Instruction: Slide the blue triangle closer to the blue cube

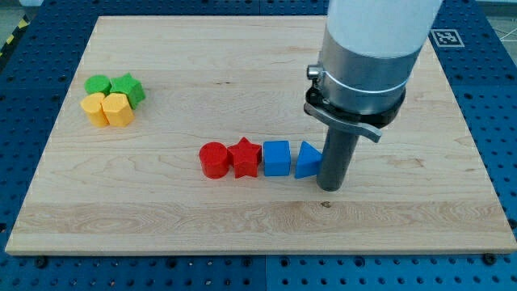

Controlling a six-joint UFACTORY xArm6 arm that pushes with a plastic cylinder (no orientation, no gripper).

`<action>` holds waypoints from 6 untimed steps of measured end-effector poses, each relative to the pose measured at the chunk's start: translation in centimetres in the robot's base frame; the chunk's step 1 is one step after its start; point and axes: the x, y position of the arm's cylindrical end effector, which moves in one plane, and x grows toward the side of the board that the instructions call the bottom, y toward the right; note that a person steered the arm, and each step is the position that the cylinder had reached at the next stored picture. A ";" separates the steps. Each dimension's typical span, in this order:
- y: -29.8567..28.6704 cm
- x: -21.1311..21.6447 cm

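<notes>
The blue triangle (307, 159) lies just right of the blue cube (276, 158), with a narrow gap between them, near the board's middle. My tip (331, 187) rests on the board right against the triangle's right side. The rod rises from there into the large grey and white arm body at the view's top right.
A red star (245, 157) and a red cylinder (214, 159) continue the row left of the blue cube. At the view's upper left sit two green blocks (113, 86) and two yellow blocks (108, 109) in a cluster. The wooden board (258, 226) lies on a blue perforated table.
</notes>
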 end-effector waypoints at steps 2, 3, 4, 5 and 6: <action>1.5 -0.6; 1.5 -1.4; 1.0 -1.9; 0.4 -2.0; -0.2 -2.0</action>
